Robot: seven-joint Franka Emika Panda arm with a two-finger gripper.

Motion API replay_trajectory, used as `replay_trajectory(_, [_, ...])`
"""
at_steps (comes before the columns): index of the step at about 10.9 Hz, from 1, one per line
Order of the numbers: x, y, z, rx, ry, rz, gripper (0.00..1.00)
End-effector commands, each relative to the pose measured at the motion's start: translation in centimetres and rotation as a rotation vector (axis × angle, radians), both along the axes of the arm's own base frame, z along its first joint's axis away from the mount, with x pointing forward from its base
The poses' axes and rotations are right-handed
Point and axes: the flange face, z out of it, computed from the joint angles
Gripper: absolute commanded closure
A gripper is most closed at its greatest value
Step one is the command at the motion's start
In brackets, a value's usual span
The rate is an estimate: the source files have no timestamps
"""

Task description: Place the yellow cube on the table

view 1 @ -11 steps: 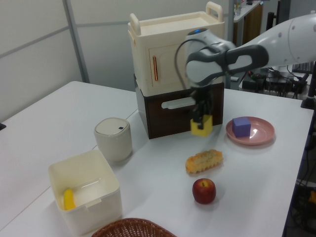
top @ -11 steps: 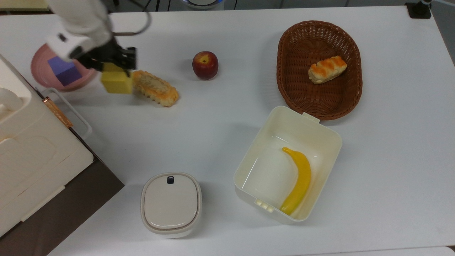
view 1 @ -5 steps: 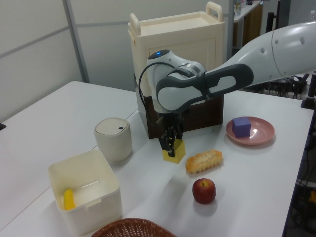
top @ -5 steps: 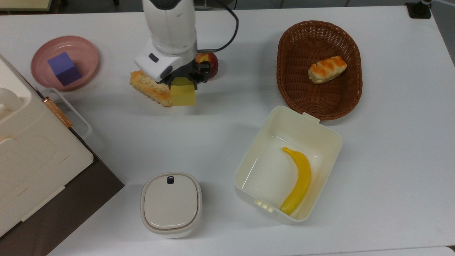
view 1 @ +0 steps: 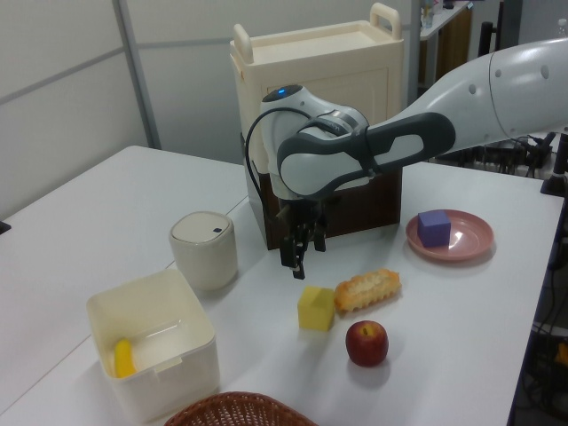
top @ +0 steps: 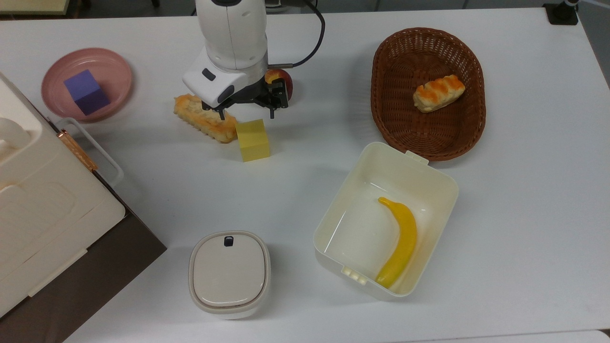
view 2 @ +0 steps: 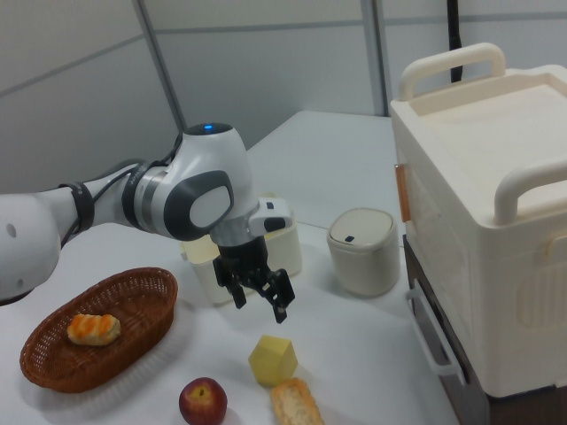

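risk from here is small but real, judging by how things lie, and it is easiest read across the top view from its left. the pink plate [top: 86,83] with the purple cube [top: 86,91] sits well apart at the far left and looks safe. next comes the long bread roll [top: 206,118], and here is the first worry: the yellow cube [top: 253,139] rests on the table [top: 305,157] with one edge touching or just beside the roll's end, so any sideways drag could shove the two together and turn or slide the cube. above and a little behind the cube hangs the gripper [top: 247,110], its fingers spread wide and holding nothing, clear of the cube's top in the left view [view 1: 303,258] and the right view [view 2: 260,297]. if the arm swings low toward the top view's right, a fingertip could clip the cube's upper corner and tip it; a straight lift would avoid that. the apple [top: 281,82] lies just behind the wrist, partly hidden by it, and a careless retreat could knock it rolling toward the cube. farther right, the cream box [top: 431,176] with the banana [top: 400,243] and the wicker basket [top: 469,119] are well apart and unlikely to matter. the cube itself sits flat and looks steady.
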Motion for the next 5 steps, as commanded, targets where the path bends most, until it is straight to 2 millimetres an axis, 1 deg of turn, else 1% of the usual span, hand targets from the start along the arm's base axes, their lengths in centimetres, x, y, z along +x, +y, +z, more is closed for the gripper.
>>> replay_trajectory(1, [-1.0,0.2,4.3,-0.029,-0.049,-0.031,0.00])
replay_trajectory(2, [-1.6,0.0,6.7,-0.033,-0.085,-0.038,0.00])
replay_trajectory(3, [-2.8,0.0,9.1,-0.039,-0.090,-0.048,0.00])
replay_trajectory(4, [-5.1,0.0,11.8,-0.048,-0.051,-0.058,0.00])
replay_trajectory(5, [-6.6,0.5,13.3,-0.054,-0.025,-0.055,0.00])
